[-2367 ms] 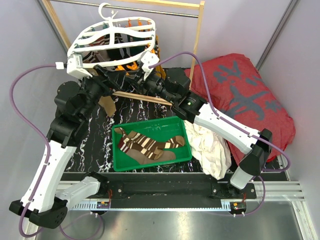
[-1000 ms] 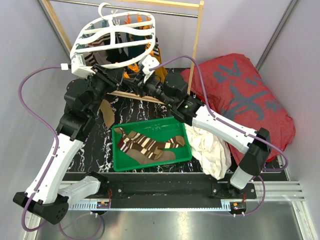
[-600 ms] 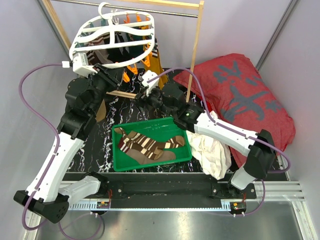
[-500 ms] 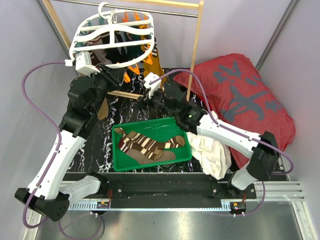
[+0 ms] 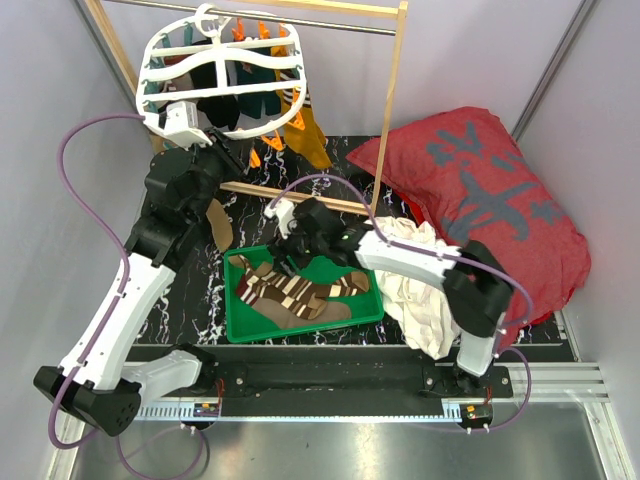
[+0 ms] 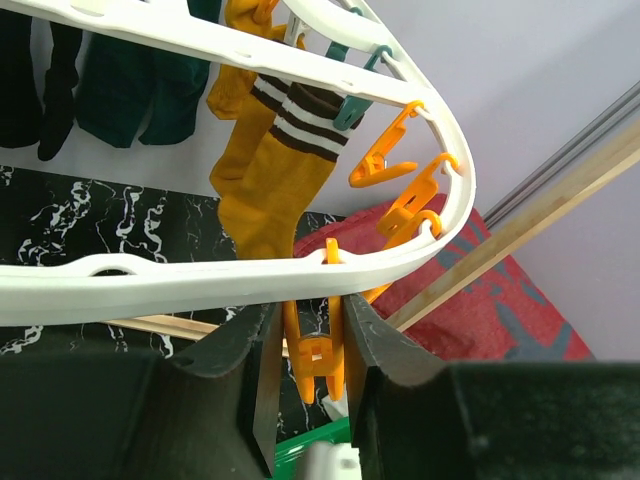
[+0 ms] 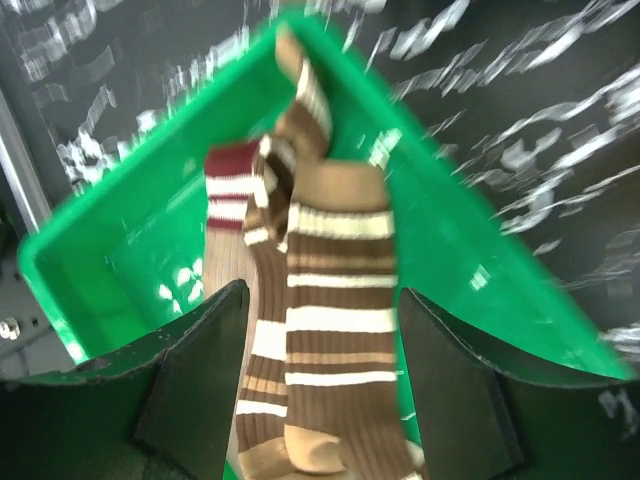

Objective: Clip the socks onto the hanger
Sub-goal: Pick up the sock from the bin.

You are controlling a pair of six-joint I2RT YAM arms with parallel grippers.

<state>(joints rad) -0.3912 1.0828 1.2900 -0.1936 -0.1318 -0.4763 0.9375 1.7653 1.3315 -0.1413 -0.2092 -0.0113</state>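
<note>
The white oval hanger [image 5: 222, 72] hangs by its hook from the metal rod. A mustard sock [image 5: 305, 135] and dark socks are clipped to it. The mustard sock also shows in the left wrist view [image 6: 268, 172]. My left gripper [image 5: 225, 152] is at the hanger's near rim [image 6: 230, 278], shut on an orange clip [image 6: 316, 362] that hangs from it. Brown, cream-striped socks [image 5: 290, 290] lie in a green tray [image 5: 300, 326]. My right gripper [image 5: 288, 255] is open and empty just above them. In the right wrist view the striped socks [image 7: 340, 300] lie between its fingers [image 7: 190, 400].
A wooden rack post [image 5: 392, 100] and its low crossbar [image 5: 320, 201] stand behind the tray. A big red cushion [image 5: 490, 190] lies at the right and a white cloth [image 5: 420, 290] beside the tray. A tan sock [image 5: 218, 222] shows by the left arm.
My right gripper has left the hanger's rim and come down over the tray. The hanger still hangs under the rod, with my left gripper at its rim.
</note>
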